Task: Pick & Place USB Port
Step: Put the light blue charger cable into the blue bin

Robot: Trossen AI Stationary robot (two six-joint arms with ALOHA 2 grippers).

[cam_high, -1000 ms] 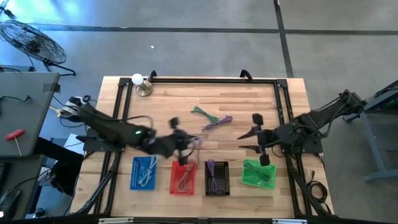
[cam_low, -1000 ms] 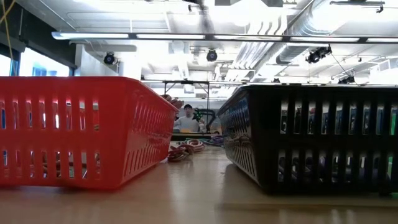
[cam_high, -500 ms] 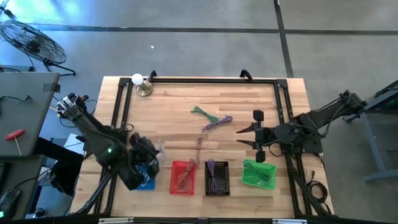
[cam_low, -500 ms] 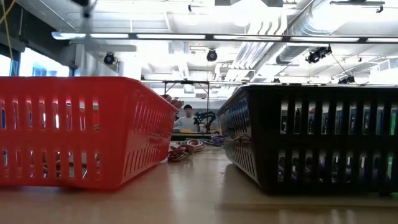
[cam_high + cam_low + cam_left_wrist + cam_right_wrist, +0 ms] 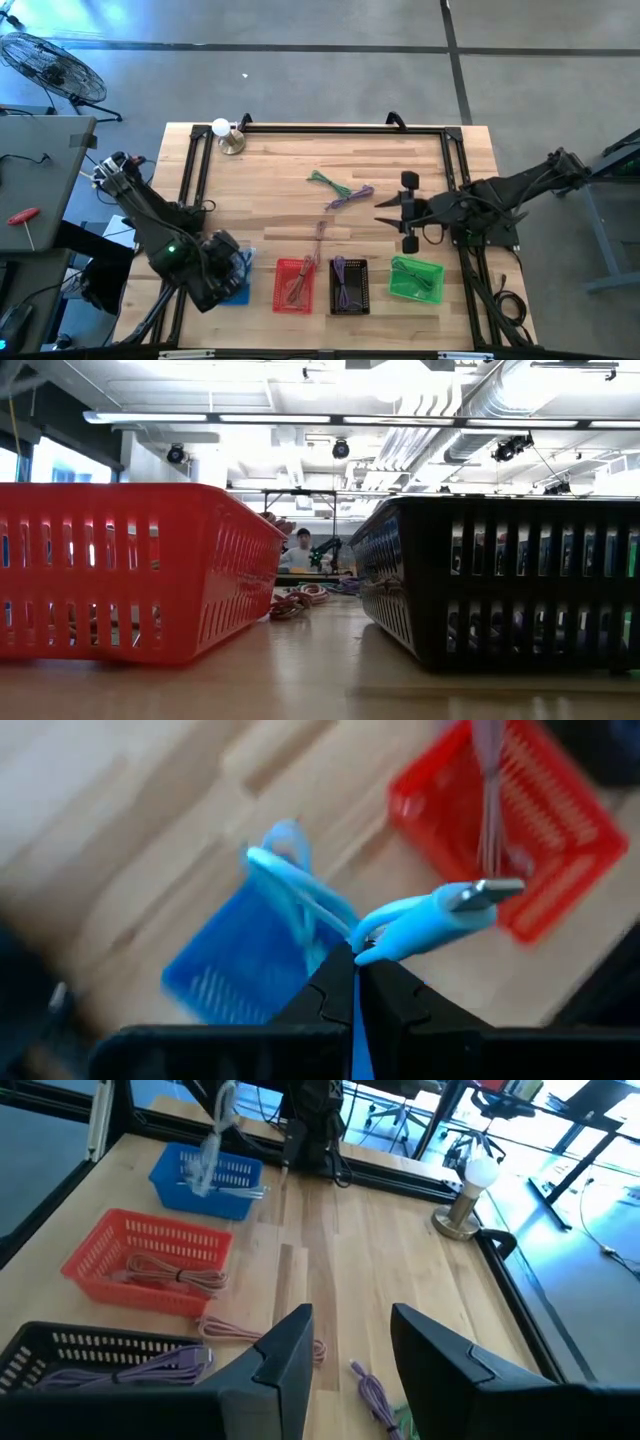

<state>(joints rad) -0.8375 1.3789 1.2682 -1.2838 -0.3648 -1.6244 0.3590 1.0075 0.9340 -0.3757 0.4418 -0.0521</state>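
Note:
My left gripper (image 5: pixel 355 968) is shut on a light blue USB cable (image 5: pixel 420 912), above the blue basket (image 5: pixel 240 965) at the table's near left (image 5: pixel 240 292). The right wrist view shows this cable (image 5: pixel 213 1140) hanging over that basket (image 5: pixel 205 1180). My right gripper (image 5: pixel 402 212) (image 5: pixel 348 1348) stands open above the table's right side, touching nothing. A green cable (image 5: pixel 323 181), a purple cable (image 5: pixel 353 195) and a pink cable (image 5: pixel 320 234) lie loose on the wood. My left gripper pinches the light blue cable between its two fingers just behind the plug (image 5: pixel 372 942). The silver plug end (image 5: pixel 490 892) sticks out sideways past the fingers. The rest loops away (image 5: pixel 290 870) and hangs over the blue basket; whether its lower end touches the basket I cannot tell.
A red basket (image 5: pixel 294 284) with a pink cable, a black basket (image 5: pixel 349 285) with a purple cable and a green basket (image 5: pixel 416 278) stand in a row along the near edge. A lamp (image 5: pixel 226 136) stands at the far left corner. A black frame (image 5: pixel 330 127) rims the table.
My left gripper has swung from above the red basket toward the table's left edge to above the blue basket, rolling its wrist and carrying the light blue cable. My right gripper has drifted slightly toward the far edge, still open.

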